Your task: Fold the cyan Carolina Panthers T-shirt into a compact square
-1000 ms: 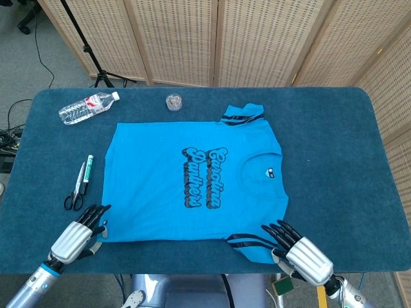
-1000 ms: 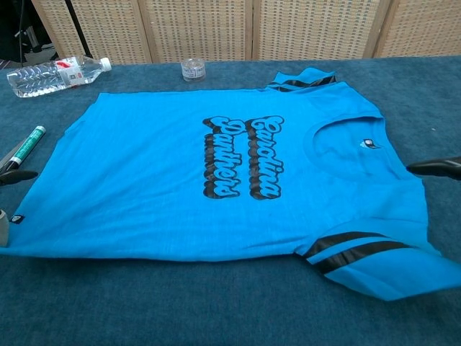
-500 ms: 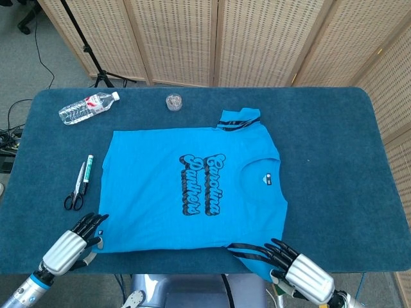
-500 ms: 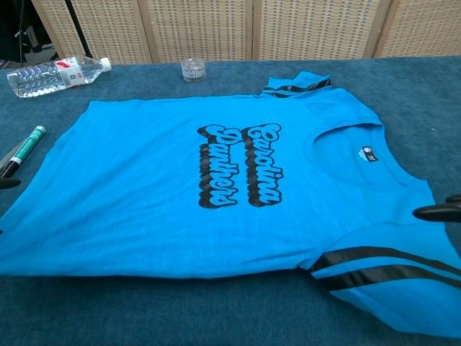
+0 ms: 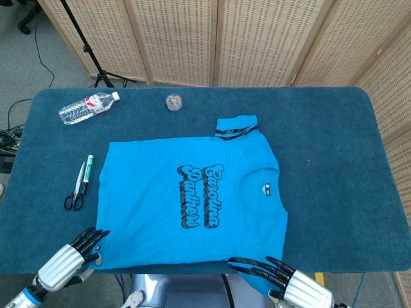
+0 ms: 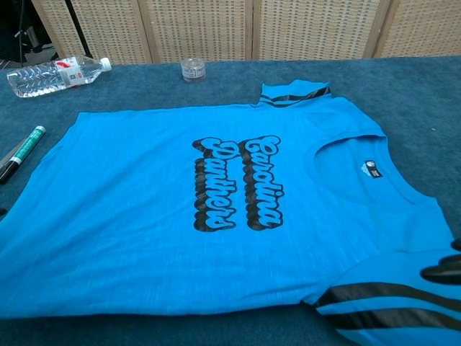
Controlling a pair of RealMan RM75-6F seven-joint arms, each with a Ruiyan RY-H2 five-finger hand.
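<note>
Wicker screens (image 5: 212, 38); grey floor (image 5: 26, 64)

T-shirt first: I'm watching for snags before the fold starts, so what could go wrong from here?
The T-shirt lies at the table's near edge, so its near sleeve might slip off. The left hand and right hand touch only its corners, so a grip could miss. The marker and scissors lie beside it and might catch.

Left hand (image 5: 64, 260) and right hand (image 5: 297, 287) low at the near edge (dark fingers (image 5: 92, 237) forward).
</note>
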